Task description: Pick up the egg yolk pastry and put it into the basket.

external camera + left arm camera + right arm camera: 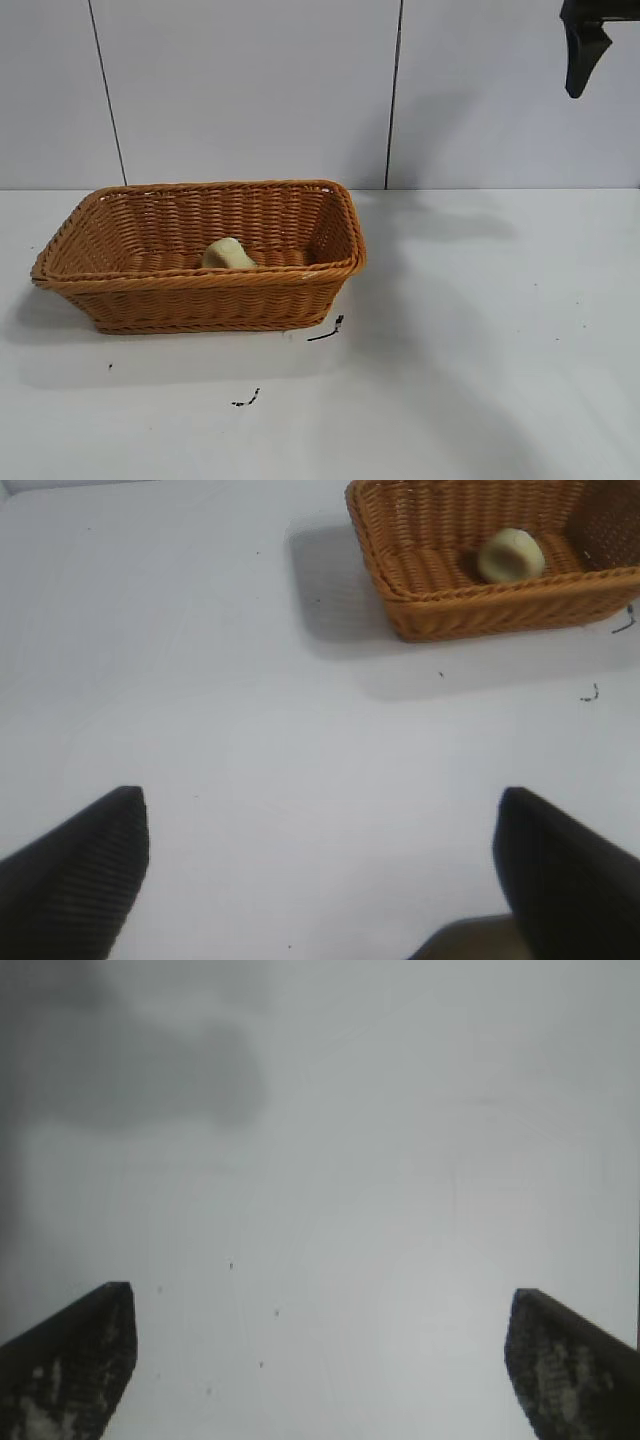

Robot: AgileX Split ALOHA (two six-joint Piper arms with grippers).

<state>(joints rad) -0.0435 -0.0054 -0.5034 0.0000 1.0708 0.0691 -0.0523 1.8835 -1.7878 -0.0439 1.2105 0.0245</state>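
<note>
- The egg yolk pastry (229,254) lies inside the basket (120,281), so the placing looks done.
- The right gripper (320,1360), fingers spread and empty, hangs high at far right above the tabletop (480,380).
- The left gripper (320,870) sits spread, empty, well apart from the basket.

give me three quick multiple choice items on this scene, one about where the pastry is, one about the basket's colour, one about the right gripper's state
1. Where is the egg yolk pastry?
A. on the bare table
B. inside the basket
C. in the right gripper

2. What colour is the basket?
A. orange-brown
B. blue
C. black

3. What state is the right gripper in?
A. shut on the pastry
B. shut and empty
C. open and empty

Answers: 1 B, the pastry lies on the basket floor behind the near wall. 2 A, the wicker is orange-brown in both views showing it. 3 C, its wrist view shows the fingers wide apart over bare table.
</note>
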